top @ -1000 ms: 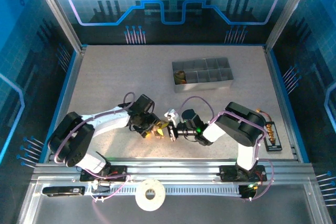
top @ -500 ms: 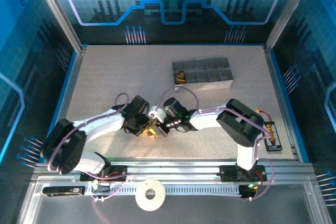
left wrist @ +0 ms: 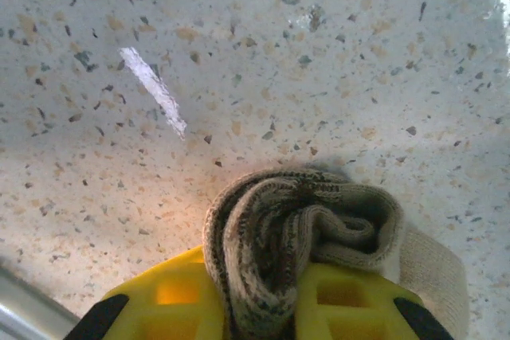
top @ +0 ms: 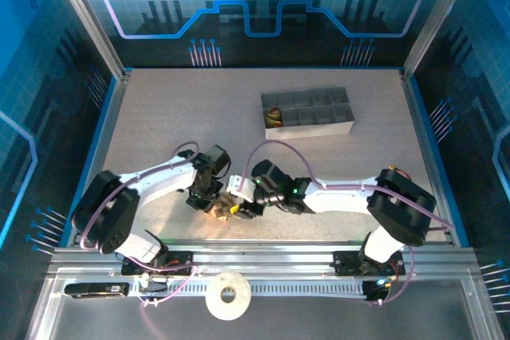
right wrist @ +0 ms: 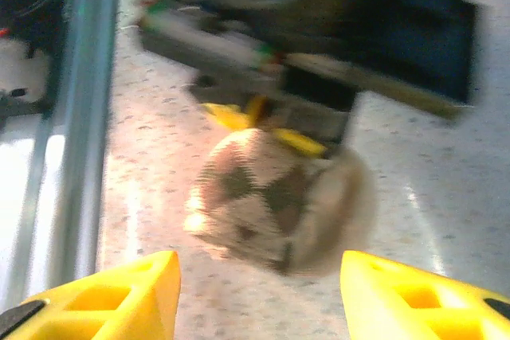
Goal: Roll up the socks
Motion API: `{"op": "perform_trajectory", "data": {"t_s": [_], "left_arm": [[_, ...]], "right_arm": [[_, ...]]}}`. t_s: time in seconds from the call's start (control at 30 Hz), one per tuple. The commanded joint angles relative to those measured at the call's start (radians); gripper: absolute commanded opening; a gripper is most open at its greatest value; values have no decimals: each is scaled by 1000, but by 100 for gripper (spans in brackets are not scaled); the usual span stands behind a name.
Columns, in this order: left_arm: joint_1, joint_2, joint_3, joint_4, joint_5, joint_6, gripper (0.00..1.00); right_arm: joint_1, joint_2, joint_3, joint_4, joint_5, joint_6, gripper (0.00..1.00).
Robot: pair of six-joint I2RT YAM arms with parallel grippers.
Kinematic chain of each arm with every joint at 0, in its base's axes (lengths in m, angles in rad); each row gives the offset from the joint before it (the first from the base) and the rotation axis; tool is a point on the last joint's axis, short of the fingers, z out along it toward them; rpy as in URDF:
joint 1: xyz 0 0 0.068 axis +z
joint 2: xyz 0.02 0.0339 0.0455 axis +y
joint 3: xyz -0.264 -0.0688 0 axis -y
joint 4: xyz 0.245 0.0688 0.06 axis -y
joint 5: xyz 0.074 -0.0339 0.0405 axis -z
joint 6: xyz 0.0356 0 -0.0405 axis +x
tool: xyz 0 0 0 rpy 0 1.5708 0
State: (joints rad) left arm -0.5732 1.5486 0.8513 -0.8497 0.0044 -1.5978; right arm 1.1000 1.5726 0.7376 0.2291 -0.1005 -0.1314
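A brown and tan diamond-check sock (left wrist: pixel 295 236), rolled into a bundle, is pinched between the yellow fingers of my left gripper (left wrist: pixel 259 296), which is shut on it just above the speckled table. From the top it is a small bundle (top: pixel 224 209) near the table's front, with the left gripper (top: pixel 213 203) on its left. My right gripper (top: pixel 237 203) faces it from the right. In the right wrist view the sock (right wrist: pixel 271 197) hangs ahead of the right gripper (right wrist: pixel 259 292), whose jaws stand open and apart from it. A rolled olive and orange sock (top: pixel 273 115) sits in the tray's left compartment.
The grey compartment tray (top: pixel 319 113) stands at the back right of the table. An aluminium rail (right wrist: pixel 80 117) runs along the table's near edge, close to the grippers. A tape roll (top: pixel 228 295) lies below the rail. A small black part (top: pixel 412 203) lies at the right edge.
The right gripper has opened and let go of the brown sock bundle. The left gripper has shut on it. Both grippers have shifted slightly left and toward the front edge.
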Motion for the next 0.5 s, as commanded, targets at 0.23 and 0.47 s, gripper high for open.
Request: {"op": "perform_trajectory", "data": {"t_s": [0.23,0.47], "left_arm": [[9,197,38,-1,102,53,0],[45,269,104,16,147,115,0]], "right_arm": [[102,63,12,147,307,173,58],[108,156,69,147,294,172,58]]}}
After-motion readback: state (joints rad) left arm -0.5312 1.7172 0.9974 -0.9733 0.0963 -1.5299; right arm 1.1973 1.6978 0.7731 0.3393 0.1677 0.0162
